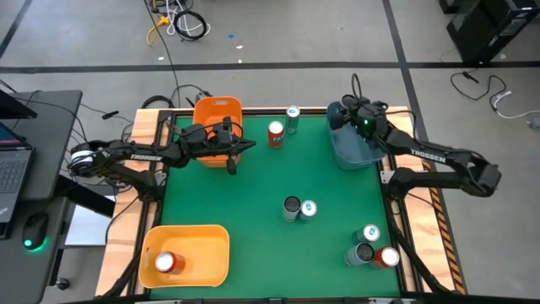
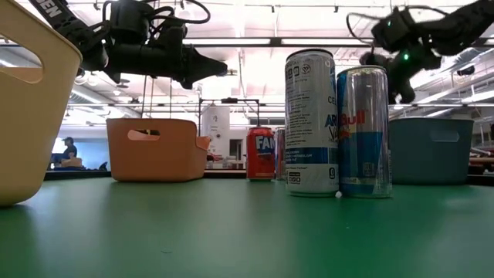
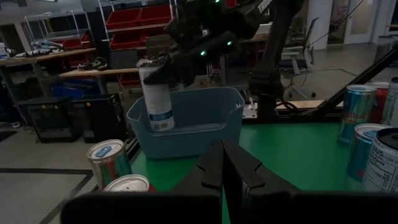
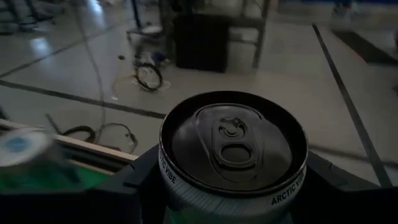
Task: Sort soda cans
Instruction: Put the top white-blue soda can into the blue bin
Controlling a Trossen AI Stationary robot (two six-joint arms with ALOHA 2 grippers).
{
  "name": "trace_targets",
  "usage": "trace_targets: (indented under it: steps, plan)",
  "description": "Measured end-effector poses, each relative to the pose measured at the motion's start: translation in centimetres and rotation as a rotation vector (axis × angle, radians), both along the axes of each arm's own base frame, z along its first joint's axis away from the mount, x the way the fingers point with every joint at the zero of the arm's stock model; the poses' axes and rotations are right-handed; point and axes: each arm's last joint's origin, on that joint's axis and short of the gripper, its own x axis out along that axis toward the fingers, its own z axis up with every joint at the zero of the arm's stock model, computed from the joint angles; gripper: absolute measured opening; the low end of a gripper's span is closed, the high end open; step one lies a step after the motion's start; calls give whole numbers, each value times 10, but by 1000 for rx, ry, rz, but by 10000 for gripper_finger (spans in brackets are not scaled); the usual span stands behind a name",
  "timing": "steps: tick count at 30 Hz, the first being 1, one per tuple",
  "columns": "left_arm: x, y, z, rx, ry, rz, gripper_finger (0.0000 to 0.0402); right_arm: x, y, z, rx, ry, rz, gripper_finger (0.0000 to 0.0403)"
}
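Observation:
My right gripper [image 1: 341, 115] is over the blue bin [image 1: 354, 150] at the far right, shut on a white-and-light-blue soda can [image 3: 155, 93]. My left gripper [image 1: 251, 147] hangs shut above the table near the orange bin [image 1: 218, 114] and touches nothing. A red-orange can [image 1: 276, 133] and a silvery-blue one [image 1: 293, 114] stand upright at the far edge. A dark can [image 1: 291, 207] and a white-blue can [image 1: 309, 209] stand mid-table. Three more cans [image 1: 371, 247] stand near right. One red-orange can [image 1: 165, 263] stands in the yellow bin [image 1: 198, 253]. My right gripper pinches the can's side wall just under its top rim [image 4: 171, 186] between its two fingers, one on either side. The black top [image 4: 233, 146] faces the wrist camera. The can hangs nearly upright, clear of the table, its lower end [image 3: 161, 124] down inside the blue bin.
The yellow bin stands at the near left corner, the orange bin at the far left, the blue bin at the far right. Open green table [image 1: 228, 203] lies between the left arm and the mid-table cans. A desk with a laptop [image 1: 13, 169] stands left of the table.

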Motion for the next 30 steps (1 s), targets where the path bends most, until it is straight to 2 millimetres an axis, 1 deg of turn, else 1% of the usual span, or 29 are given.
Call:
trace_targets:
  steps: [7, 16, 20, 25, 27, 30]
  plan:
    - [0, 0, 0, -1, 0, 0, 2, -3, -14, -16, 70, -6, -40, 239]
    - [0, 0, 0, -4, 4, 0, 2, 10, -25, -38, 119, 26, -14, 239]
    - [0, 0, -1, -6, 10, 0, 2, 14, -29, -44, 114, 28, -10, 239]
    - [0, 0, -2, -10, 19, 0, 2, 15, -30, -45, 116, 29, -11, 239]
    - [0, 0, -2, -11, 22, 0, 2, 15, -29, -44, 117, 30, -11, 253]
    - [0, 0, -2, -11, 23, 0, 2, 14, -28, -44, 121, 32, -11, 293]
